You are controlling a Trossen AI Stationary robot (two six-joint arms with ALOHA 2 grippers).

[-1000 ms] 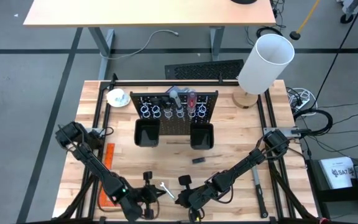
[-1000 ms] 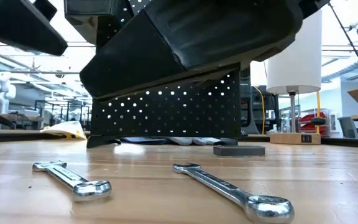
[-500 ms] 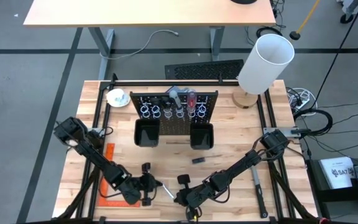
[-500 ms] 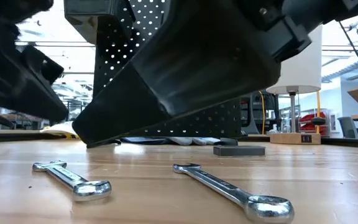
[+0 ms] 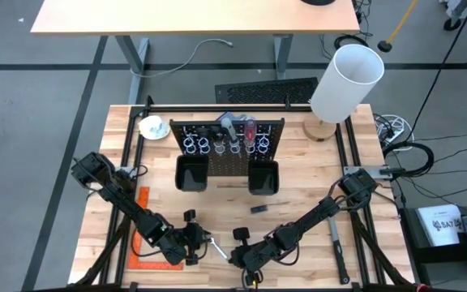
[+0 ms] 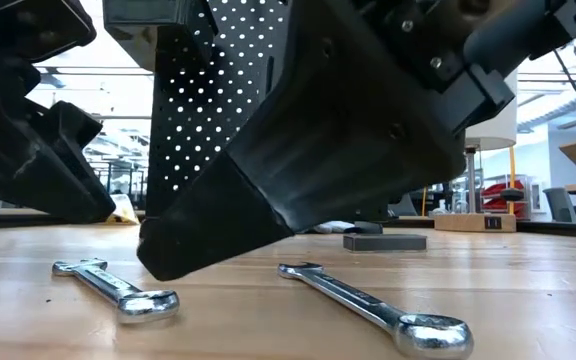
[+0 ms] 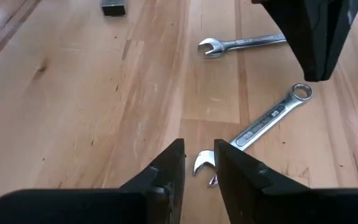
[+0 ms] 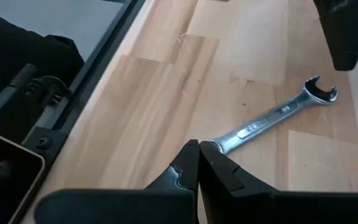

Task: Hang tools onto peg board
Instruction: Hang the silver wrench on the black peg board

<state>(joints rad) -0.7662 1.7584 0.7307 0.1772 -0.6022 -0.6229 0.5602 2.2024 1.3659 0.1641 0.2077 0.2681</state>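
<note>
— What does the overhead camera give you?
— Both arms low at the near edge of the table (image 5: 136, 154). The left gripper (image 5: 194, 241) sits beside a small silver wrench (image 5: 216, 248); the right gripper (image 5: 239, 243) is just past it. The peg board (image 5: 227, 144) stands well apart at the far side, with its two black bins (image 5: 191, 173) in front and tools already in the ring holders (image 5: 225, 146).
— And the fingers?
— Overhead is too small for that. The left wrist camera shows the left gripper's fingers (image 7: 169, 168) parted by a narrow gap, holding nothing, the open-jaw end of a combination wrench (image 7: 253, 129) just beyond the tips. A second wrench (image 7: 241, 43) lies farther off — overhead I make out only one.
— The right one?
— Its own camera shows the fingers (image 8: 188, 163) pressed together, empty, with the ring end of a wrench (image 8: 278, 112) right by the tips.
— Table level?
— Two wrenches flat on the wood, apart, under the dark arm bodies.
</note>
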